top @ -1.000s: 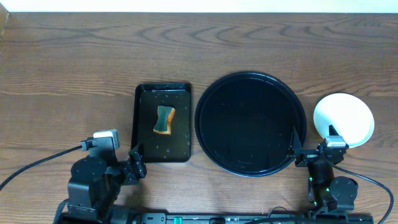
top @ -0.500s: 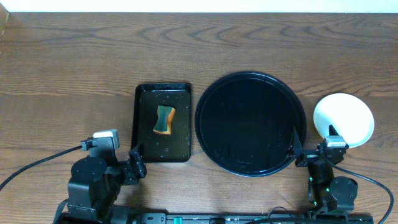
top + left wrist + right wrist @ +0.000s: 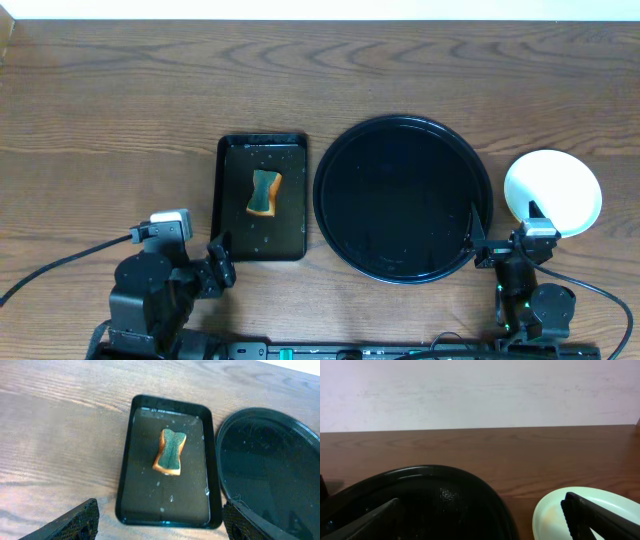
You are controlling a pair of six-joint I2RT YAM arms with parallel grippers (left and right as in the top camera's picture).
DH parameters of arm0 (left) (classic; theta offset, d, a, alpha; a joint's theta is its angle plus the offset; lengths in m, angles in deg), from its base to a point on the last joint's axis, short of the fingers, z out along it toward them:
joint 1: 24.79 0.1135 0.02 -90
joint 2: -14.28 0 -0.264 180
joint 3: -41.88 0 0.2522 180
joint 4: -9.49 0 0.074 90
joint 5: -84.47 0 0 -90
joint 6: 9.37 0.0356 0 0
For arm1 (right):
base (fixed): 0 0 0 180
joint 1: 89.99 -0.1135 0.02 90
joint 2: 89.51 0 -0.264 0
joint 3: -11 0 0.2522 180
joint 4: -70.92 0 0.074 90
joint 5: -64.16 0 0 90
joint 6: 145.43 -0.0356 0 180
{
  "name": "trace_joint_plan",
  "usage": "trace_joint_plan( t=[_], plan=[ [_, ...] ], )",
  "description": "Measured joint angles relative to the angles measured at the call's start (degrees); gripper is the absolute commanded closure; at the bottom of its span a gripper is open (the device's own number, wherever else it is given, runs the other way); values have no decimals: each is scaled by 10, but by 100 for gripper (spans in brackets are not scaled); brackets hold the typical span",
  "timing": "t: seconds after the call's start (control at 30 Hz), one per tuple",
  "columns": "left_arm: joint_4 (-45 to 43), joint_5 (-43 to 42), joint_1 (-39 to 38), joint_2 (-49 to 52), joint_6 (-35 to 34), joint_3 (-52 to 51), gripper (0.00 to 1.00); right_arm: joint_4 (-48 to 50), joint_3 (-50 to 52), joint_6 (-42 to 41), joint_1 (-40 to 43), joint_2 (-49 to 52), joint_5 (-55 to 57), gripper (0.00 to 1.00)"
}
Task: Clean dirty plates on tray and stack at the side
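The large round black tray (image 3: 320, 200) sits right of centre and holds no plates; it also shows in the left wrist view (image 3: 300, 435) and the right wrist view (image 3: 420, 472). A pale plate stack (image 3: 552, 190) rests on the bare wood to the tray's right; I cannot tell how many plates it holds. In the right wrist view the top plate (image 3: 555, 515) looks mint-green with a faint orange tint. My right gripper (image 3: 505, 236) (image 3: 482, 522) is open and empty at the front edge, between tray and plates. My left gripper (image 3: 212, 265) (image 3: 165, 527) is open and empty, in front of the rectangular tray.
A small rectangular black tray (image 3: 222, 200) (image 3: 125, 470) with wet drops lies left of the round tray. A green-and-orange sponge (image 3: 264, 192) (image 3: 170, 451) lies in it. Brown wood tabletop spreads to the left and back. A pale wall stands behind the table.
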Motion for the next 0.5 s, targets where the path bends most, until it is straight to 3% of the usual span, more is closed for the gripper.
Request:
trace_joint_plan(
  t=[0.23,0.5],
  plan=[
    [-33,2,56,-80,8,-71,20,0,0,0,0,0,0,1],
    [-184,1,113,-193,12,-234,20,0,0,0,0,0,0,1]
  ],
)
